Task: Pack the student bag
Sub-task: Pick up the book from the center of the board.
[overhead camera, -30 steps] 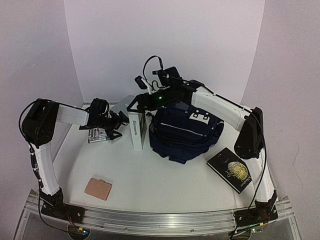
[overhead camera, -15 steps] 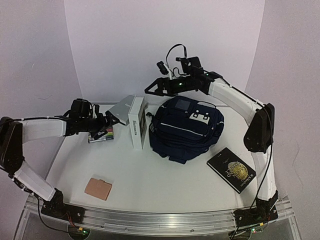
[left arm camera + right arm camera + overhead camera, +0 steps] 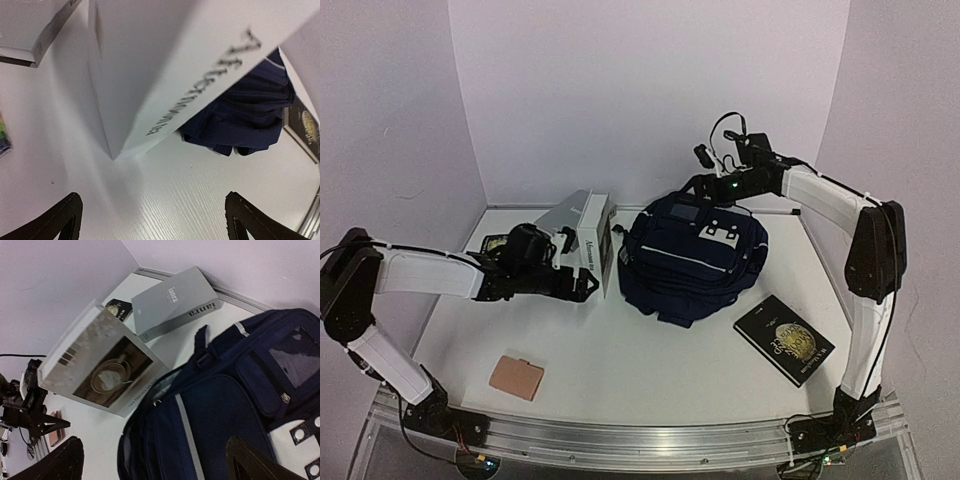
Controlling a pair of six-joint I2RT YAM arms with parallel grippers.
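Observation:
The student bag [image 3: 695,262], dark navy with a white patch and a pale stripe, lies in the middle of the table. A gap along its left side shows a pale lining [image 3: 172,377]. Against that side a white book [image 3: 592,255] stands upright. My left gripper [image 3: 584,285] is above the table just in front of the book, open and holding nothing. In the left wrist view the book's [image 3: 165,65] near corner sits ahead of the left gripper [image 3: 152,212]. My right gripper [image 3: 694,188] hovers open over the bag's far edge. The right wrist view looks down on the bag [image 3: 225,410].
A grey book [image 3: 563,215] lies behind the white one. A black book with a gold emblem [image 3: 783,340] lies front right of the bag. A tan wallet [image 3: 516,377] is at front left. A small colourful item [image 3: 498,243] shows behind the left arm.
My left arm swung from the colourful item at the back left round to the front of the white book. My right gripper drew back from above that book to the bag's far edge, opening wider.

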